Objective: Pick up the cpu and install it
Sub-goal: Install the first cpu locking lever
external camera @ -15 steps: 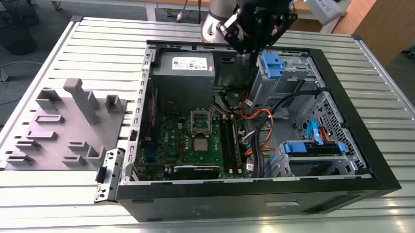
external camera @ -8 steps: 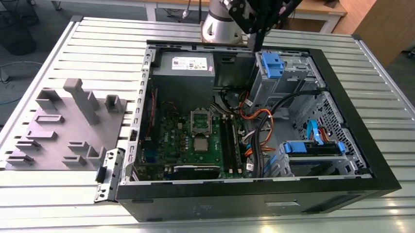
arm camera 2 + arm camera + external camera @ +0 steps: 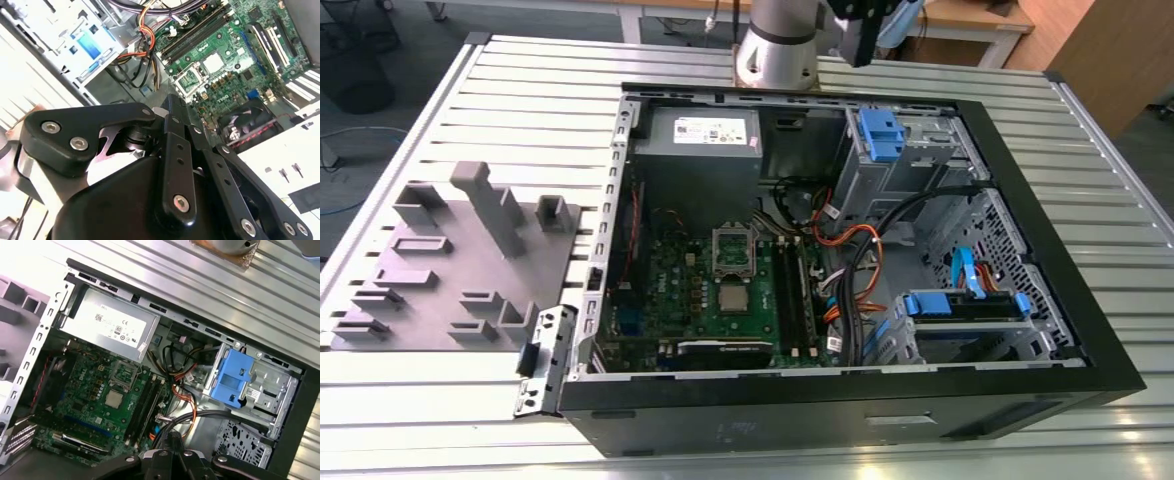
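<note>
The cpu (image 3: 738, 298) is a small silvery square chip lying flat on the green motherboard (image 3: 670, 280) inside the open computer case (image 3: 1067, 330). Beside it stands the silver socket frame (image 3: 732, 249) with a dark centre. Both wrist views look down on the cpu (image 3: 113, 399) (image 3: 213, 62) next to the socket frame (image 3: 125, 373) (image 3: 189, 80). My gripper (image 3: 861, 35) hangs high above the case's far edge, well away from the chip. Its black linkage (image 3: 172, 107) (image 3: 172, 457) shows close to both wrist cameras.
A grey moulded tray (image 3: 454, 265) with upright blocks lies on the slatted table at the exterior view's left. Inside the case are a power supply (image 3: 704, 130), blue drive brackets (image 3: 881, 135), memory slots (image 3: 790, 290), and orange and black cables (image 3: 847, 250).
</note>
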Controlling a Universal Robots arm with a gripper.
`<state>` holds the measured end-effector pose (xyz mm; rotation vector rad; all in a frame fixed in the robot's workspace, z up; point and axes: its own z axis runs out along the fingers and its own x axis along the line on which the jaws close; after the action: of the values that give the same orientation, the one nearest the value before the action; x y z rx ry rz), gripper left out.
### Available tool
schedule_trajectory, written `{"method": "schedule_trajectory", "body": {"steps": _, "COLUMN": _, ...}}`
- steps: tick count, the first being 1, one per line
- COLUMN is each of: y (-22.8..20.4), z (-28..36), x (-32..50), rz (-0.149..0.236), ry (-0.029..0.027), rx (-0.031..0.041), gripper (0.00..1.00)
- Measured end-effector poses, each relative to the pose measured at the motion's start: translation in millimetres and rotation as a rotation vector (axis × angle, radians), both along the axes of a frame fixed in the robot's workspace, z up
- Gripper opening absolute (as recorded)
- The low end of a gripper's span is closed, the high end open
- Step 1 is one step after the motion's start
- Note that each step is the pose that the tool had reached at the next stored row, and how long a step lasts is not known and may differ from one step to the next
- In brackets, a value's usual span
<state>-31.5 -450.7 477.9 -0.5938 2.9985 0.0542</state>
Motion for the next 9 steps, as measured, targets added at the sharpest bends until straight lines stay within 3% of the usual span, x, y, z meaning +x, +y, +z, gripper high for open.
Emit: {"method": "schedule_trajectory", "body": {"steps": 9, "y": 0.0, "z": 40.8, "x": 0.0, "rz": -0.002, "ry": 0.0006, "rx": -0.0002, "gripper": 0.11}}
